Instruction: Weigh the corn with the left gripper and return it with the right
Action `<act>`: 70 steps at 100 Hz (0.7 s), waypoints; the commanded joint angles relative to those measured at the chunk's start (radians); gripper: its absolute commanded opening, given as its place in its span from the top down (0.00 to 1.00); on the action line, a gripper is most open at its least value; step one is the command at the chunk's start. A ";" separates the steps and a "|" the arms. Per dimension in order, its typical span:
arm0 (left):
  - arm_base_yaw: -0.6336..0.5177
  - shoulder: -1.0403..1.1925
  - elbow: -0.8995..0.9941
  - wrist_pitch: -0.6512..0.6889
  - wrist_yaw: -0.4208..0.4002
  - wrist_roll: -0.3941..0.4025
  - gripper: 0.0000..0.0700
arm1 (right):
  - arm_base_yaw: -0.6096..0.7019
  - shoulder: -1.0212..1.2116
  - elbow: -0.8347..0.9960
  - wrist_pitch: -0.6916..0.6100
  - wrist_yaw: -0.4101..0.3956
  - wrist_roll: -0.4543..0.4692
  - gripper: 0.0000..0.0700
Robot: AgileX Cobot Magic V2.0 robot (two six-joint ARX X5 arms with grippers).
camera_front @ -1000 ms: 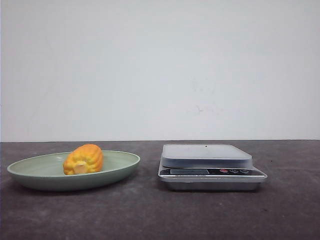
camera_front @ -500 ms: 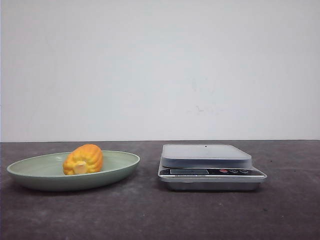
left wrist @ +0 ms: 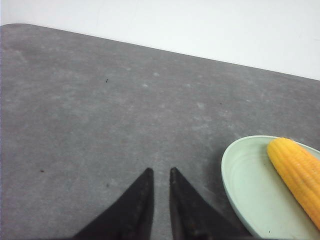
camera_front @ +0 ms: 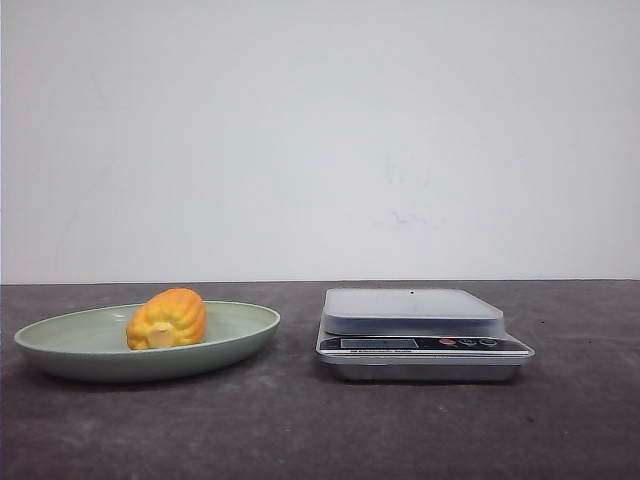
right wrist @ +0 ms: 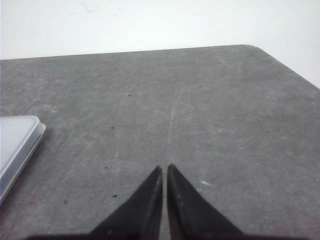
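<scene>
The corn [camera_front: 167, 318], a stubby yellow-orange cob with a pale cut end facing me, lies in a pale green plate [camera_front: 245, 333] at the left of the table. The silver scale [camera_front: 413, 310] stands to the right of the plate with nothing on its platform. Neither gripper shows in the front view. In the left wrist view my left gripper [left wrist: 160, 171] hovers over bare table beside the plate [left wrist: 245, 187] and the corn [left wrist: 299, 172], its jaws a narrow gap apart and empty. In the right wrist view my right gripper [right wrist: 164, 167] is shut and empty over bare table, to one side of the scale [right wrist: 16, 141].
The dark grey tabletop [camera_front: 300, 430] runs back to a plain white wall. The table's rounded far corners show in both wrist views.
</scene>
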State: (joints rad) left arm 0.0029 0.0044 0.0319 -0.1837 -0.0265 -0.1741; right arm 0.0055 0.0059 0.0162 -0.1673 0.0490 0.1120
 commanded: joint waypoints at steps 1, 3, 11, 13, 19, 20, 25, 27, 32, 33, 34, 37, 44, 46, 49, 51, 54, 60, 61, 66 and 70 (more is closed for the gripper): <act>0.003 -0.001 -0.018 -0.003 0.001 0.011 0.96 | -0.002 -0.002 -0.006 0.010 0.003 0.013 0.99; 0.002 -0.001 -0.018 -0.003 0.001 0.011 0.96 | -0.002 -0.002 -0.006 0.010 0.003 0.013 0.99; -0.003 -0.001 -0.018 -0.003 0.001 0.011 0.96 | -0.002 -0.002 -0.006 0.010 0.003 0.013 0.99; -0.005 -0.001 -0.018 -0.003 0.001 0.011 0.96 | -0.002 -0.002 -0.006 0.010 0.003 0.013 0.99; -0.005 -0.001 -0.018 -0.003 0.001 0.011 0.96 | -0.001 -0.002 -0.006 0.010 0.003 0.013 0.99; -0.005 -0.001 -0.018 -0.003 0.001 0.011 0.96 | -0.002 -0.002 -0.006 0.010 0.003 0.013 0.99; -0.005 -0.001 -0.018 -0.003 0.001 0.011 0.96 | -0.002 -0.002 -0.006 0.010 0.003 0.013 0.99; -0.005 -0.001 -0.018 -0.003 0.001 0.011 0.96 | -0.002 -0.002 -0.006 0.010 0.003 0.013 0.99; -0.005 -0.001 -0.018 -0.003 0.001 0.011 0.96 | -0.002 -0.002 -0.006 0.010 0.003 0.013 0.99; -0.005 -0.001 -0.018 -0.003 0.001 0.011 0.96 | -0.002 -0.002 -0.006 0.010 0.003 0.013 0.99; -0.005 -0.001 -0.018 -0.003 0.001 0.011 0.96 | -0.001 -0.002 -0.006 0.010 0.003 0.013 0.99; -0.005 -0.001 -0.018 -0.003 0.001 0.011 0.96 | -0.002 -0.002 -0.006 0.010 0.003 0.013 0.99; -0.005 -0.001 -0.018 -0.003 0.001 0.011 0.96 | -0.002 -0.002 -0.006 0.010 0.003 0.013 0.99; -0.005 -0.001 -0.018 -0.003 0.001 0.011 0.96 | -0.002 -0.002 -0.006 0.010 0.003 0.013 0.99; -0.005 -0.001 -0.018 -0.003 0.001 0.011 0.96 | -0.002 -0.002 -0.006 0.010 0.003 0.013 0.99; -0.005 -0.001 -0.018 -0.003 0.001 0.011 0.96 | -0.002 -0.002 -0.006 0.010 0.003 0.013 0.99; -0.005 -0.001 -0.018 -0.003 0.001 0.011 0.96 | -0.002 -0.002 -0.006 0.010 0.003 0.013 0.99; -0.005 -0.001 -0.018 -0.003 0.001 0.011 0.96 | -0.001 -0.002 -0.006 0.010 0.003 0.013 0.99; -0.005 -0.001 -0.018 -0.003 0.001 0.011 0.96 | -0.002 -0.002 -0.006 0.010 0.003 0.013 0.99; -0.005 -0.001 -0.018 -0.003 0.001 0.011 0.96 | -0.002 -0.002 -0.006 0.010 0.003 0.013 0.99; -0.005 -0.001 -0.018 -0.003 0.001 0.011 0.96 | -0.002 -0.002 -0.006 0.010 0.003 0.013 0.99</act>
State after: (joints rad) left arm -0.0013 0.0048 0.0319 -0.1837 -0.0265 -0.1741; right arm 0.0055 0.0059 0.0162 -0.1673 0.0490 0.1123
